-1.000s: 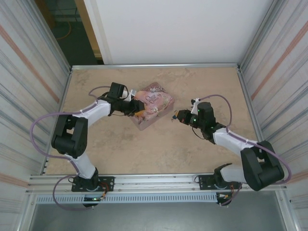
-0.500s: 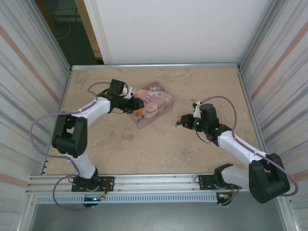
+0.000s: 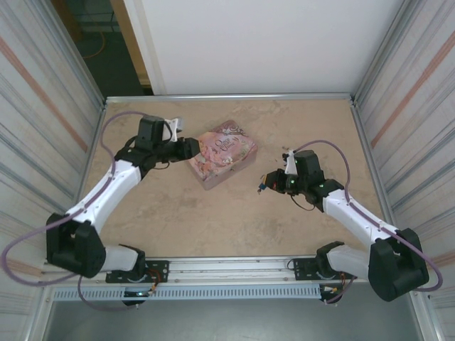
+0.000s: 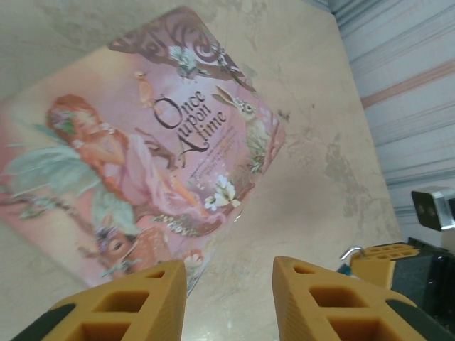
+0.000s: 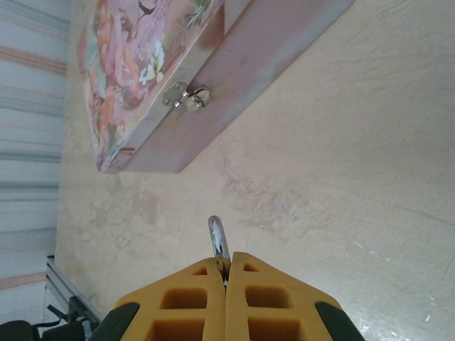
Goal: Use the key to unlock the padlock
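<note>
Padlock is pinched in clenched right fingers, shackle poking out | left fingers parted, empty | judged tiny, light, rigid, slick: best gripped across its body

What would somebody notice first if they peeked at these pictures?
The pink tin with a fairy and the words Once upon a Time jumps out first, lying toward the far middle of the table. Off to its right, the right gripper is shut on the padlock, whose silvery loop pokes out between the yellow fingers. The left gripper hovers open by the tin's left end.
</note>
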